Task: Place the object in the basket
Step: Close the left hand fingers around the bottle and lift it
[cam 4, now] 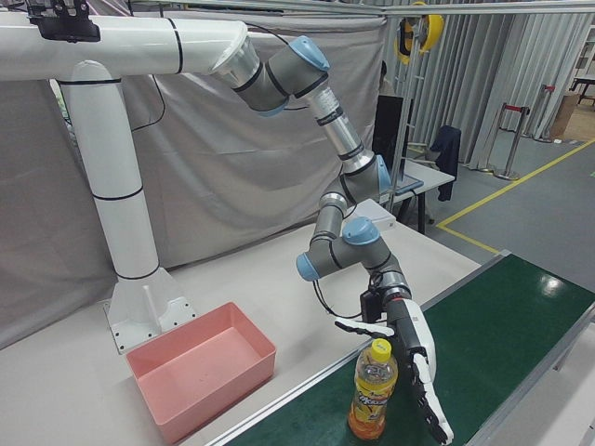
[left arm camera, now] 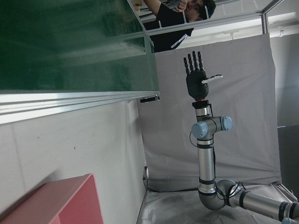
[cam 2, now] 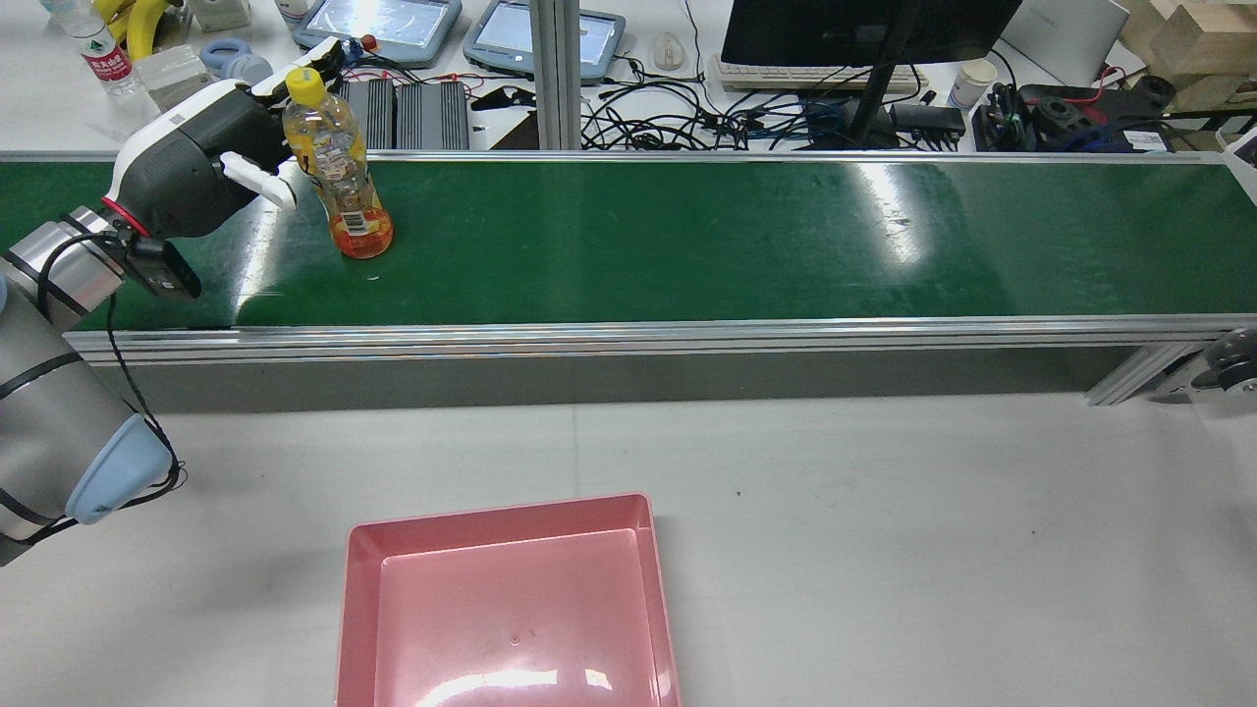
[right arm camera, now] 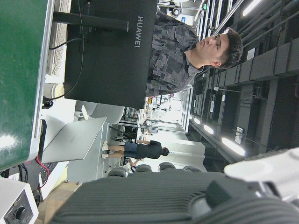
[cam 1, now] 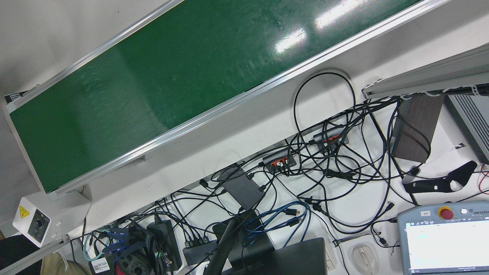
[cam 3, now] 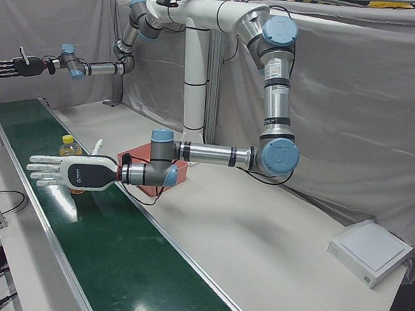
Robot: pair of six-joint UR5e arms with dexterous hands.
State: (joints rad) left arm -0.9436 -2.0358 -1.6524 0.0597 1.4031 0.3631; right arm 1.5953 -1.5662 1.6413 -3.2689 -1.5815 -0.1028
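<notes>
A clear bottle (cam 2: 339, 162) with a yellow cap and orange drink stands upright on the green conveyor belt (cam 2: 687, 236) near its left end. My left hand (cam 2: 211, 162) is right beside it, palm toward the bottle, open, with fingers stretched flat past it and the thumb sticking out; it holds nothing. The right-front view shows the same bottle (cam 4: 374, 390) next to the left hand (cam 4: 414, 367). The pink basket (cam 2: 506, 609) sits on the white table in front of the belt. My right hand (cam 3: 15, 66) hangs high at the far end, open and holding nothing.
Beyond the belt lies a desk with a monitor (cam 2: 864, 29), teach pendants (cam 2: 378, 25) and tangled cables (cam 1: 324, 152). A person (right arm camera: 187, 51) stands past the monitor. Grey curtains (cam 3: 345, 105) close the station behind the arms. A white box (cam 3: 372, 251) sits at the table corner.
</notes>
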